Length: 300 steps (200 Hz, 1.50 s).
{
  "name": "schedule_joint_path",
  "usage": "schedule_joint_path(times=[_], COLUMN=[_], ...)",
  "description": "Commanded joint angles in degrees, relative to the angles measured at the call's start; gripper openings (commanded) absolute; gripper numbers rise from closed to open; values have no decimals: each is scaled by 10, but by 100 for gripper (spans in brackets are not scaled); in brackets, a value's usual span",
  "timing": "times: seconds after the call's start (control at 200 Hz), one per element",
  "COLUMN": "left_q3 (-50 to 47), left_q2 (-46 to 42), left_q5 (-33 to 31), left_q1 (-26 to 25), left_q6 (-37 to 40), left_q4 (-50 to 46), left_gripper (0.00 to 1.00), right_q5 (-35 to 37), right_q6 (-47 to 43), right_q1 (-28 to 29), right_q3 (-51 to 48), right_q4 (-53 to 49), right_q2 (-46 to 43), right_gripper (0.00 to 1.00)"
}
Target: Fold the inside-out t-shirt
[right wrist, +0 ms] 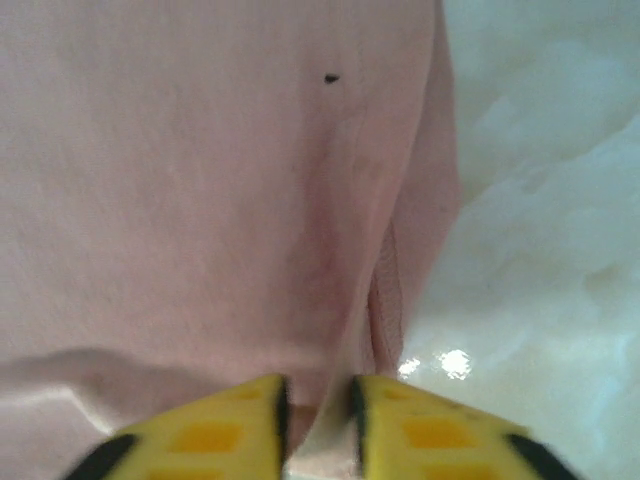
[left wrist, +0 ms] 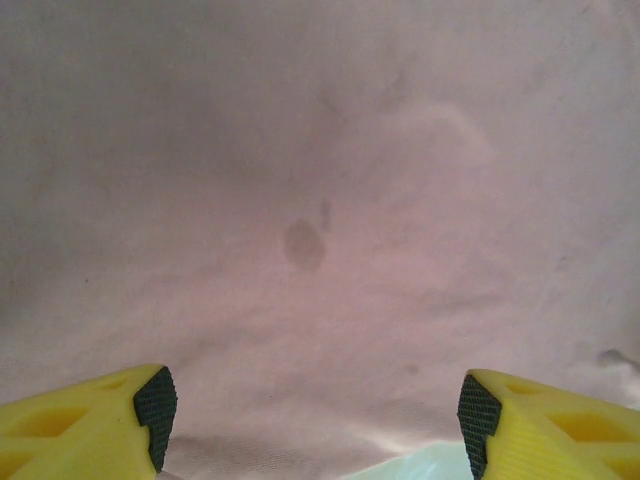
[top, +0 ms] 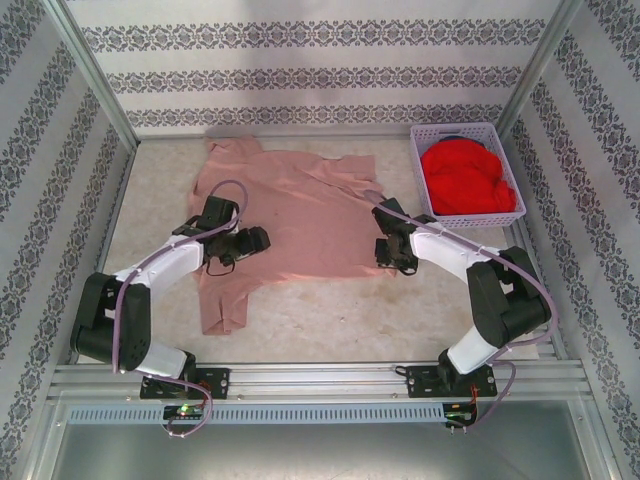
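The salmon-pink inside-out t-shirt (top: 300, 215) lies spread on the table, wrinkled, with one part hanging toward the near left. My left gripper (top: 250, 243) hovers over its left half, jaws wide open with only cloth (left wrist: 320, 200) beneath and a faint dark print mark (left wrist: 304, 243) showing through. My right gripper (top: 388, 255) sits at the shirt's lower right edge. In the right wrist view its yellow fingers (right wrist: 240, 420) are closing on a fold of the shirt's hem (right wrist: 390, 290).
A white lattice basket (top: 515, 165) at the back right holds a bright red garment (top: 466, 178). Patterned walls close in the table on three sides. Bare tabletop (top: 380, 315) lies in front of the shirt.
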Motion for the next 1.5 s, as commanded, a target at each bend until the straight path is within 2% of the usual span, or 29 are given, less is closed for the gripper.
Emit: schedule_joint_path(times=[0.0,0.09,0.19,0.365,0.52,0.73,0.799,0.874,0.964,1.069,1.154,1.354,1.424,1.494], left_q3=[-19,-37,-52,-68,-75,-71,-69,-66,-62,-54,-51,-51,-54,-56], left_q2=[8,29,48,71,79,76,73,73,73,72,72,72,68,67], left_q5=[-3,-20,-33,-58,-62,-59,-60,-56,-50,-47,-40,-34,-35,-40], left_q1=[-5,-1,15,29,44,45,45,45,45,45,44,44,44,44], left_q6=[2,-2,-6,1,4,7,7,8,8,10,9,10,9,9], left_q4=[30,50,67,74,75,69,67,65,62,59,59,61,64,66], left_gripper=[76,76,76,76,76,76,76,76,76,76,76,76,76,76], right_q5=[23,12,1,-4,59,109,79,0,-76,-99,-78,-66,-69,-71], right_q6=[5,-7,-26,-76,-113,-144,-145,-148,-122,-76,-47,-9,-7,-7], right_q1=[-15,-40,-71,-110,-116,-105,-104,-92,-74,-36,-14,-29,-41,-52], right_q3=[5,5,17,64,122,194,190,173,137,92,66,25,20,19], right_q4=[2,-3,-19,-76,-128,-176,-172,-152,-122,-93,-83,-23,-4,12], right_q2=[11,-1,-18,-20,11,77,70,54,32,15,17,41,45,45], right_gripper=[14,5,0,0,2,13,21,33,41,46,47,43,37,27])
